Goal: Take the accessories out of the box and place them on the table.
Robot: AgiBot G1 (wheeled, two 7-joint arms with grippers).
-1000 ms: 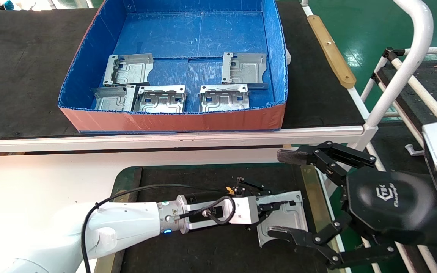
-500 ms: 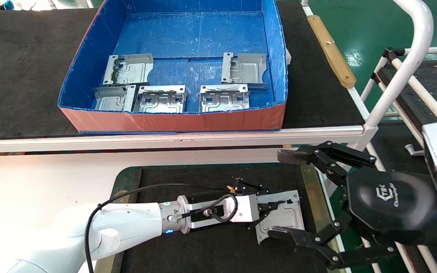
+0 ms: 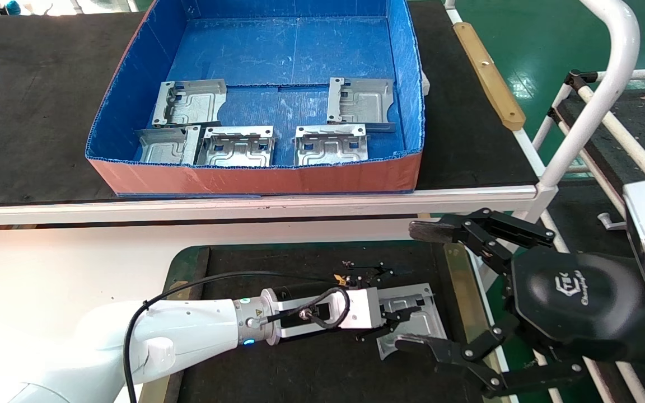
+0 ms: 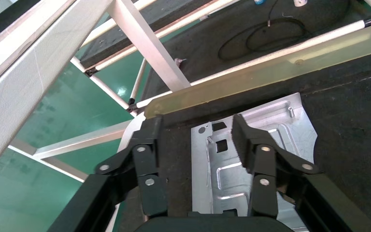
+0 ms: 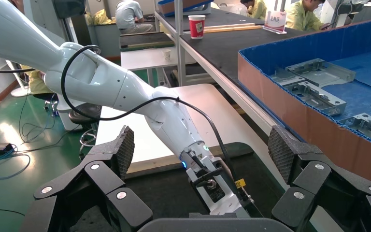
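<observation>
One silver accessory plate lies flat on the dark mat of the white table. My left gripper is low over it and open. In the left wrist view the left gripper has one finger over the plate and the other over bare mat, the plate's edge between them. My right gripper hangs wide open and empty beside the mat's right side. The blue box on the black bench holds several plates, such as one at the front.
A brass-coloured strip runs along the mat's right edge under the right gripper. A white tube frame rises at the right. In the right wrist view the left arm lies between the right gripper's pads, with the box wall beyond.
The plate at my left gripper has shifted a little left and settled lower on the mat. The left gripper opened wider. The right arm has not moved.
</observation>
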